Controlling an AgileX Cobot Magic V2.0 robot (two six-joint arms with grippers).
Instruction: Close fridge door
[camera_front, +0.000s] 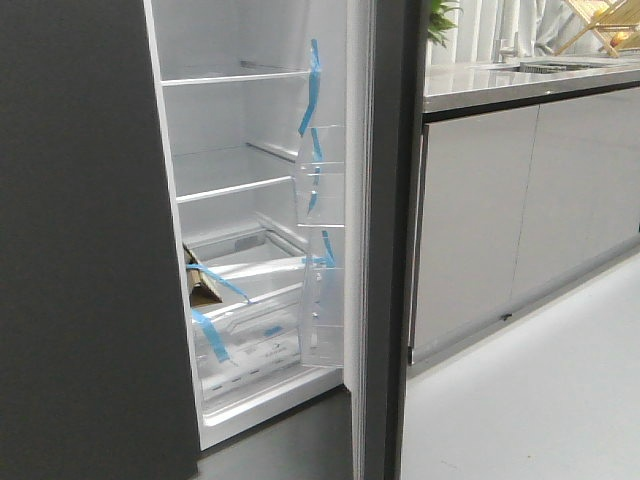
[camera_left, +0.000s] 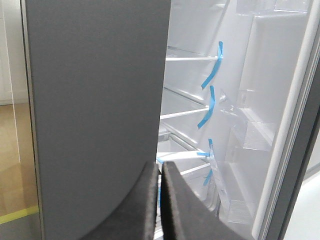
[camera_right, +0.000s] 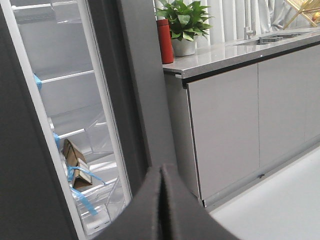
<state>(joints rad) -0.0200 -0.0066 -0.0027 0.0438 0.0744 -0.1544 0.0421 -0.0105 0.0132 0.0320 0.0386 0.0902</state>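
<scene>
The fridge door stands wide open and shows edge-on in the front view, a dark-grey slab with a white seal. Clear bins with blue tape hang on its white inner side. It also shows in the left wrist view and in the right wrist view. My left gripper is shut and empty, in front of the edge of the plain dark panel, apart from the door. My right gripper is shut and empty, in front of the door's lower edge, touching nothing that I can see. Neither gripper shows in the front view.
The plain dark-grey panel fills the left. The fridge holds white shelves, taped drawers and a cardboard box. Glossy grey cabinet doors under a counter stand right of the door. A plant and a red bottle are on the counter.
</scene>
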